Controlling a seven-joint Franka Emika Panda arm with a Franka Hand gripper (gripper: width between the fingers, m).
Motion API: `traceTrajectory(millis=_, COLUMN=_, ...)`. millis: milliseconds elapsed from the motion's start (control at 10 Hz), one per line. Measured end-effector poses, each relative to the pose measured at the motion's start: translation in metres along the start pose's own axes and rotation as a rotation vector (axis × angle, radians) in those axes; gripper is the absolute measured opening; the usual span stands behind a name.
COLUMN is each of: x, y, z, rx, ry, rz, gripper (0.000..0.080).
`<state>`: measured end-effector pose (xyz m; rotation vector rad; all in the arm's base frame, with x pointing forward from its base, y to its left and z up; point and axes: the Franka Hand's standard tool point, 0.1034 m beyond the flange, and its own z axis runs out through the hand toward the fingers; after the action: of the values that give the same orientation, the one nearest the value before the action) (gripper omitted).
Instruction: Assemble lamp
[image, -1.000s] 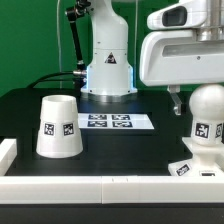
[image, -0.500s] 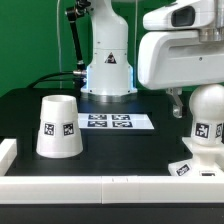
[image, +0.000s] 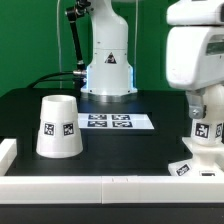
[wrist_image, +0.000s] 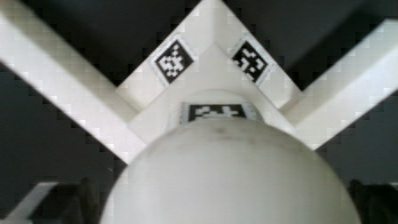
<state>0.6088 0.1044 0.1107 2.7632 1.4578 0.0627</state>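
- Plainly, the gripper (image: 197, 104) hangs just over the bulb (image: 210, 124); its jaws stand apart.
- The shade (image: 59, 126), mouth down, well apart at the exterior view's left, could slip from a pinch on its tapered wall.
- The bulb, sitting on the base (image: 188, 166), might be knocked loose by an off-centre descent.

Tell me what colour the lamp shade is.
The shade is white with a black-and-white square tag on its side; clearest in the exterior view.

back: green wall (image: 30, 40) | below: black table (image: 130, 150) | front: white rail (image: 100, 188)
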Motion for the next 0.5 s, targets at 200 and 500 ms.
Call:
traceTrajectory(millis=200, x=0.001, y=0.0011, z=-0.0011, rx=-0.023, ry=-0.026, rz=-0.22, gripper=0.0698)
traceTrajectory(millis=500, x=0.0051, y=0.0014, z=-0.0032, rx=-0.051, ry=-0.058, rz=-0.435, gripper=0.0698)
